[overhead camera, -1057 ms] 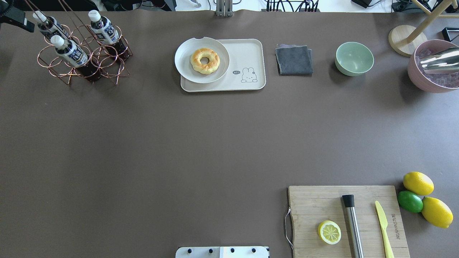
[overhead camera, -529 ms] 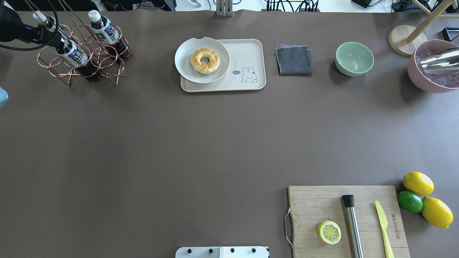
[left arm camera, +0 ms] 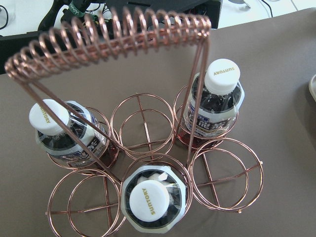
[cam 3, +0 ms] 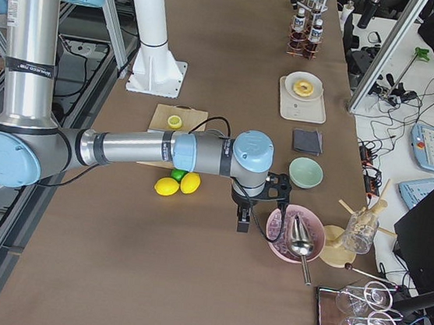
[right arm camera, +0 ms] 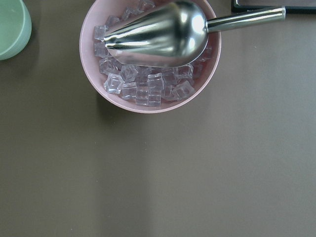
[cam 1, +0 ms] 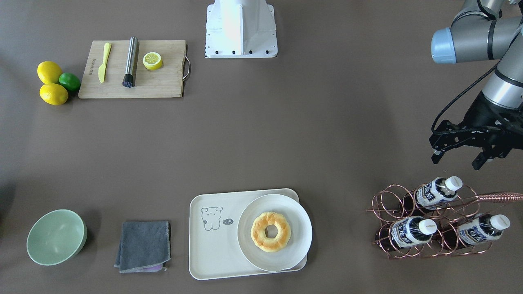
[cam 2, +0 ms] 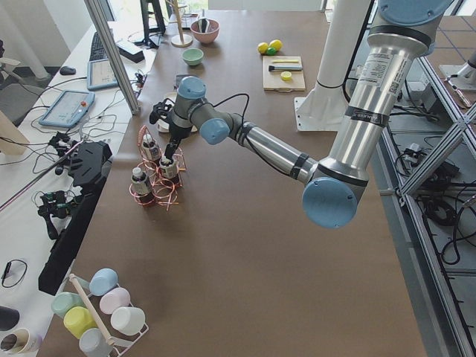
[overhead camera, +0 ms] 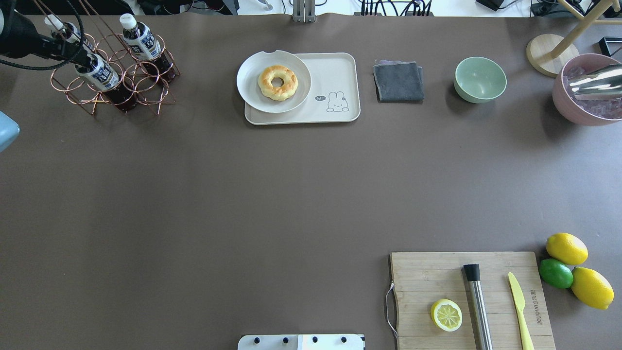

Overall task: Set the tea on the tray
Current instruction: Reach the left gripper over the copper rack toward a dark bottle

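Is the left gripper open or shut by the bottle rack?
Open: the left gripper has its fingers spread wide with nothing between them, near the copper rack.

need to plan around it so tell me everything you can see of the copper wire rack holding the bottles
The rack is thin copper-coloured wire: six rings in two rows of three, each with crossed wires at its base, and a coiled handle arching over the top. It stands upright on the brown table, near the far left corner in the overhead view. Three tea bottles stand in alternate rings; three rings are empty. The left gripper hangs above it, jaws open, not touching it.
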Motion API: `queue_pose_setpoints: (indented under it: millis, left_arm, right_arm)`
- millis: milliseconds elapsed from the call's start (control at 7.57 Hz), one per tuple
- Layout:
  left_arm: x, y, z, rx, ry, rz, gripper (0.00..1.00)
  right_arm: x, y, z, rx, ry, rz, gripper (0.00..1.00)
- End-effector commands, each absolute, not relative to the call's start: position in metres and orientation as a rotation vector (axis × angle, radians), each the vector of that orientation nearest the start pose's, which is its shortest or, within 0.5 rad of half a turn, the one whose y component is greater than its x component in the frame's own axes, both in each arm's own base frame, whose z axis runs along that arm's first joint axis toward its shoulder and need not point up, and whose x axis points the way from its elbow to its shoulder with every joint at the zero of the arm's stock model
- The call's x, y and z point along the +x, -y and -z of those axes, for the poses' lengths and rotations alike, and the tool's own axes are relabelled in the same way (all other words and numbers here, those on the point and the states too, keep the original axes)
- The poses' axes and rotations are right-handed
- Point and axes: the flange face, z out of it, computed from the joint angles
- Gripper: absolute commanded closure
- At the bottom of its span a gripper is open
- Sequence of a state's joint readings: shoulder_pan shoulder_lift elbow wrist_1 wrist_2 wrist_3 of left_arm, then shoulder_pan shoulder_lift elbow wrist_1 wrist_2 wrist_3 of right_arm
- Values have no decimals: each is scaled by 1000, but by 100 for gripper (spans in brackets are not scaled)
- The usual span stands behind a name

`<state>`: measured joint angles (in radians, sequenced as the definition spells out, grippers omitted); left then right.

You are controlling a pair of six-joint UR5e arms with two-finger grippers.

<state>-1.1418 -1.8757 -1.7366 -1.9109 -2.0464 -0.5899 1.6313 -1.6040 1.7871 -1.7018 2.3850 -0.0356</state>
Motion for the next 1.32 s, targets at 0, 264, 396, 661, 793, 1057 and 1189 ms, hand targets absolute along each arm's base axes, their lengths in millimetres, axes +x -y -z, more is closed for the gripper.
queue_pose_setpoints:
  millis: [0, 264, 396, 661, 793, 1057, 1189]
  left_arm:
    - [176, 604, -383, 455, -778, -5, 11]
    - [178, 610, -387, 445, -774, -1, 11]
    - [180, 614, -386, 444, -773, 0, 12]
    - [184, 623, -389, 442, -773, 0, 12]
    - [187, 629, -398, 456, -779, -4, 12]
    - [189, 633, -405, 466, -787, -7, 14]
    - [189, 633, -405, 466, -787, -7, 14]
  right_arm:
    - [90, 472, -577, 92, 815, -3, 0]
    - [90, 472, -577, 91, 817, -3, 0]
    - [89, 472, -577, 91, 819, -3, 0]
    - [90, 473, -577, 91, 816, -3, 0]
    - [90, 474, -577, 91, 814, -3, 0]
    - [90, 474, -577, 91, 812, -4, 0]
    - [90, 474, -576, 92, 812, -3, 0]
